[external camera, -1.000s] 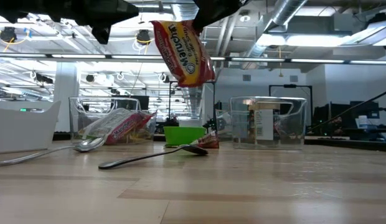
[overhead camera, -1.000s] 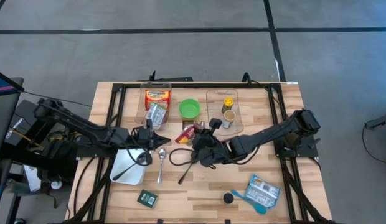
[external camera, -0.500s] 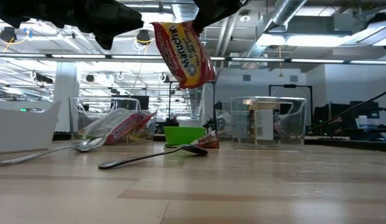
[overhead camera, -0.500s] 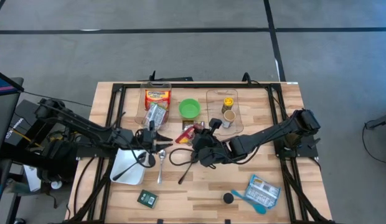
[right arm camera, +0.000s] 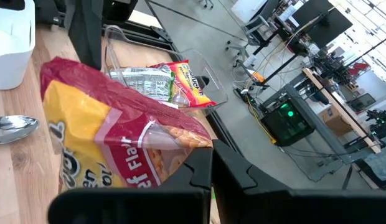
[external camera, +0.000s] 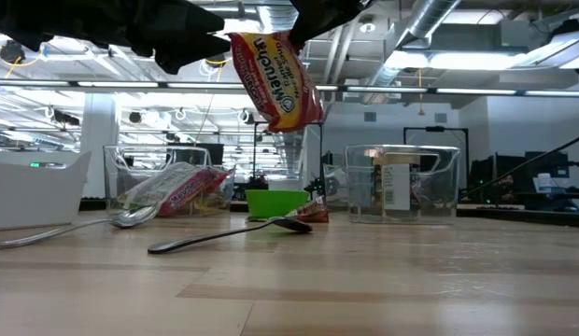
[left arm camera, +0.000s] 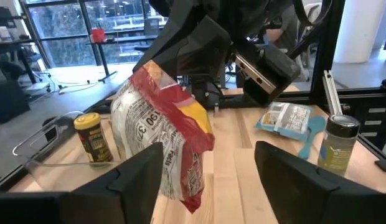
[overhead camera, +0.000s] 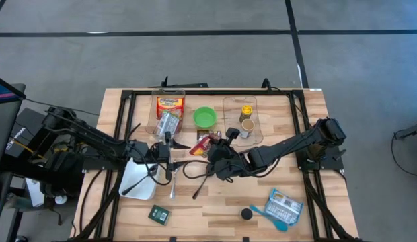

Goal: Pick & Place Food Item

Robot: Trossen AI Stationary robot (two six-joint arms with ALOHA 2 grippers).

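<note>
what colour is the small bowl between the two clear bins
Bright green bowl, clearest in the high view.

The wooden table [overhead camera: 222, 202] stands on a grey floor [overhead camera: 195, 54] crossed by dark tape lines [overhead camera: 195, 31], one running past the table's far edge and another angling down toward its far right corner. Overhead, exposed silver ducts [external camera: 430, 28] and pipes run under an open ceiling, with dark cord reels hanging among them. Long light strips [external camera: 439, 91] stretch across the room. Beyond the table's far edge sit desks with monitors [right arm camera: 317, 15] and tangled cables. Large windows [left arm camera: 68, 31] with dark frames let in daylight behind a black stand [left arm camera: 103, 53].
</note>
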